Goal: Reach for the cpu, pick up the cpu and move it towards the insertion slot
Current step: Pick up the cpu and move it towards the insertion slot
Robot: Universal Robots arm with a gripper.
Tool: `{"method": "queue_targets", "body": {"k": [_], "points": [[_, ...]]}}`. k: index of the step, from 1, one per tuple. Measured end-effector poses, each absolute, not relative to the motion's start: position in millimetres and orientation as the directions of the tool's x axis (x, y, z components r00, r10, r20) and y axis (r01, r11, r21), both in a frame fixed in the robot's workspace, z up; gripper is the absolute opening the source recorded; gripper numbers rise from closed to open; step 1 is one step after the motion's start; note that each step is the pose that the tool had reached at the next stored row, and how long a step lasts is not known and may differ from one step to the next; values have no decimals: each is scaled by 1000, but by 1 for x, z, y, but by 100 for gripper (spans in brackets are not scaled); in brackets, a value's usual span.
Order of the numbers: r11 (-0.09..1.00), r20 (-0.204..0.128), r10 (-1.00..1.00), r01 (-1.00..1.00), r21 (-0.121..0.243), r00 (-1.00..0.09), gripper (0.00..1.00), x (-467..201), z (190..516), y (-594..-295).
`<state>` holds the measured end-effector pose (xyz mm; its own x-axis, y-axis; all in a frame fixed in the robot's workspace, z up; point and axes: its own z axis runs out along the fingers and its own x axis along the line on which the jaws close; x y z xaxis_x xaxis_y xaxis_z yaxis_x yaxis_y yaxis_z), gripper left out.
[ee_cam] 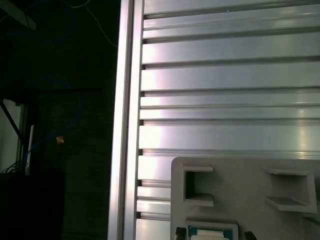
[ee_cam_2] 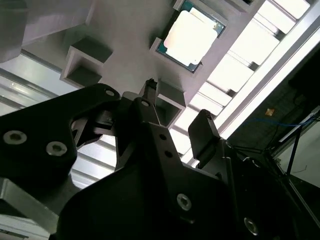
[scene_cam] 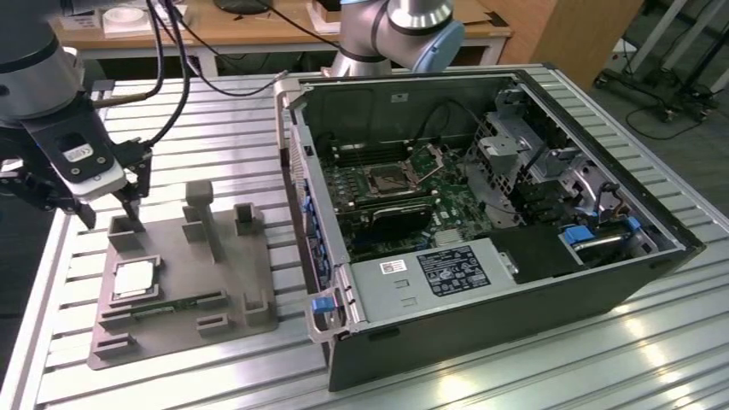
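- Gripper (scene_cam: 108, 213): upper left of the exterior view. Fingers part open and empty, hanging over the far corner of the grey fixture (scene_cam: 228, 273). Both dark fingers (ee_cam_2: 202, 125) are seen in the second wrist view, with nothing between them.
- Cpu (scene_cam: 135, 280): lower left of the exterior view, lying flat in a fixture pocket, near the gripper but apart from it. Its pale top is seen in both wrist views (ee_cam_2: 191, 37) (ee_cam: 210, 234).
- Insertion slot (scene_cam: 387, 179): centre of the exterior view, on the green board inside the open computer case (scene_cam: 479, 325). Well apart from the cpu.
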<state>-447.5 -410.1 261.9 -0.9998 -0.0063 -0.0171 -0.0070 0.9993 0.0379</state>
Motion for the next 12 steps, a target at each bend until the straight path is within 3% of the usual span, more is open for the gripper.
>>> {"method": "queue_targets", "body": {"k": [1,2,4,5,12], "points": [[999,-17,-6,-7,38,-1000,53,-448,260,-410],[999,-17,-6,-6,39,-1000,60,-448,258,-410],[999,-18,-5,-6,39,-1000,60,-448,244,-411],[999,-20,-5,-6,39,-1000,67,-448,241,-414],[999,-21,-5,-6,36,-1000,67,-449,231,-421]]}}
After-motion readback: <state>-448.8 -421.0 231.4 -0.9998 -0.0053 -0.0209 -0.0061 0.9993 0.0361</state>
